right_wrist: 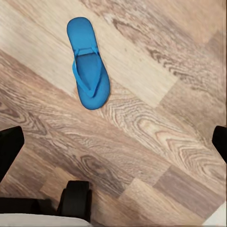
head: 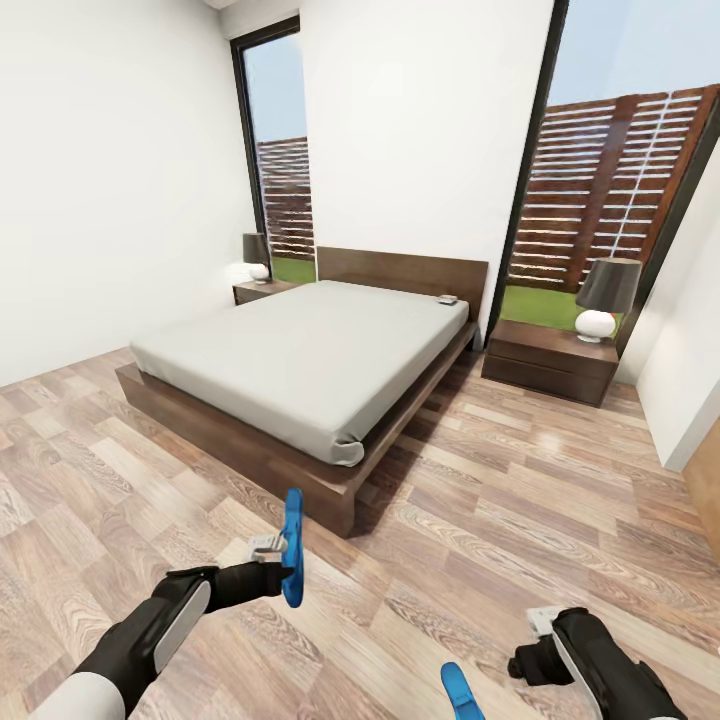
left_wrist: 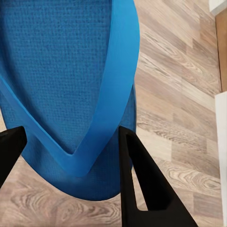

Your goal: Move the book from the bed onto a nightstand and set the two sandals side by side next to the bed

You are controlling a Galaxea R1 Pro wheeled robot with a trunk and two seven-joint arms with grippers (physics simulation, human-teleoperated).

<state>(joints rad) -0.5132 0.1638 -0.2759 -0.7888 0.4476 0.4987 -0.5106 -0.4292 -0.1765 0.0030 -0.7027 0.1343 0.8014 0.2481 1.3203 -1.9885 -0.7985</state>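
Left pincer [head: 283,560] clamped on blue sandal [head: 292,548], on edge above floor near bed [head: 300,370] | right pincer [head: 530,655] released; second sandal [right_wrist: 88,69] on floor | likely light, floppy: grip sole edge.

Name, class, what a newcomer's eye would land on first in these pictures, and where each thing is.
First, the bright blue sandal held up on edge in the left gripper, in front of the bed's foot. Then the big grey-mattressed bed itself in mid-room. Last, the second sandal, flat on the plank floor below the open right gripper.
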